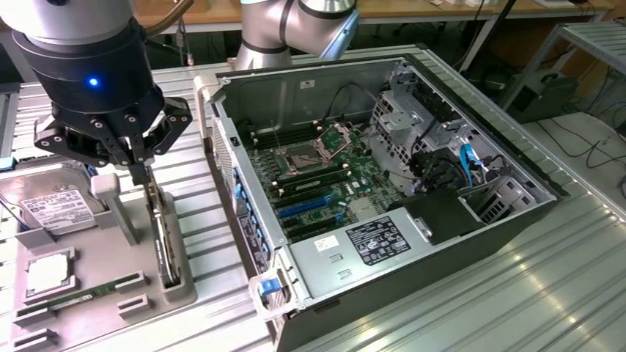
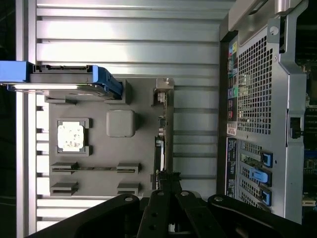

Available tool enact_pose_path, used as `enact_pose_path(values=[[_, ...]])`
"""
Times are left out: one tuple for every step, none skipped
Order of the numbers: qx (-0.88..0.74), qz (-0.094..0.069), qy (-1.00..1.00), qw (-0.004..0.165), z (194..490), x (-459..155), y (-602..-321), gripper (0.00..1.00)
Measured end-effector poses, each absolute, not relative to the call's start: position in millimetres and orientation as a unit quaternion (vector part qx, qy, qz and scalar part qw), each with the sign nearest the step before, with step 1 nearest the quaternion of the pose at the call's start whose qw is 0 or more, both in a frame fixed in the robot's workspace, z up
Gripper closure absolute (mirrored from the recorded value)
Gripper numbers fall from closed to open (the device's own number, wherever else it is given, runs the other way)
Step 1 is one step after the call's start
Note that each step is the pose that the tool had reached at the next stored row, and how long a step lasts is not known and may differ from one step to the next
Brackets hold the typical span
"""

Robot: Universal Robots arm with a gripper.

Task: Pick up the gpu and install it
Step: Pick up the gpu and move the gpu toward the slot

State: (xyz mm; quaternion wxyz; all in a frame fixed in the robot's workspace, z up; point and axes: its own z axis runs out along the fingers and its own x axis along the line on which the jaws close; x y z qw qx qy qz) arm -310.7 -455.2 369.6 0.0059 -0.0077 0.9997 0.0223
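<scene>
The gpu [image 1: 164,235] stands on edge in a slot of the grey holder tray [image 1: 108,257], at the exterior view's left. It shows as a thin dark card with a metal bracket. My gripper [image 1: 146,176] hangs straight above it, with its fingers pinched together on the card's upper edge. In the wrist view the fingers [image 2: 159,198] converge on the gpu [image 2: 158,148], which is seen edge-on. The open computer case [image 1: 293,95] lies to the exterior view's right, with blue expansion slots [image 1: 298,209] on its motherboard.
The tray also carries a hard drive [image 1: 54,205] with a white label, a CPU chip [image 1: 47,273] and a thin RAM stick [image 1: 73,299]. The case's perforated rear panel [image 2: 257,89] stands close beside the tray. Ribbed metal tabletop [image 1: 470,293] surrounds both.
</scene>
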Motion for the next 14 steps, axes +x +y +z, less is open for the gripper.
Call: enact_pose_path(values=[[-0.008,0.022,1.0,0.006,369.6,-310.7,-455.3,0.89],[-0.008,0.022,1.0,0.006,369.6,-310.7,-455.3,0.89],[-0.008,0.022,1.0,0.006,369.6,-310.7,-455.3,0.89],[-0.009,0.022,1.0,0.006,369.6,-310.7,-455.3,0.89],[-0.009,0.022,1.0,0.006,369.6,-310.7,-455.3,0.89],[-0.009,0.022,1.0,0.006,369.6,-310.7,-455.3,0.89],[-0.009,0.022,1.0,0.006,369.6,-310.7,-455.3,0.83],[-0.009,0.022,1.0,0.006,369.6,-310.7,-455.3,0.76],[-0.009,0.022,1.0,0.006,369.6,-310.7,-455.3,0.7],[-0.01,0.022,1.0,0.006,369.6,-310.7,-455.3,0.64],[-0.01,0.022,1.0,0.006,369.6,-310.7,-455.3,0.64],[-0.01,0.022,1.0,0.006,369.6,-310.7,-455.3,0.64],[-0.01,0.022,1.0,0.006,369.6,-310.7,-455.3,0.58],[-0.01,0.022,1.0,0.006,369.6,-310.7,-455.3,0.52]])
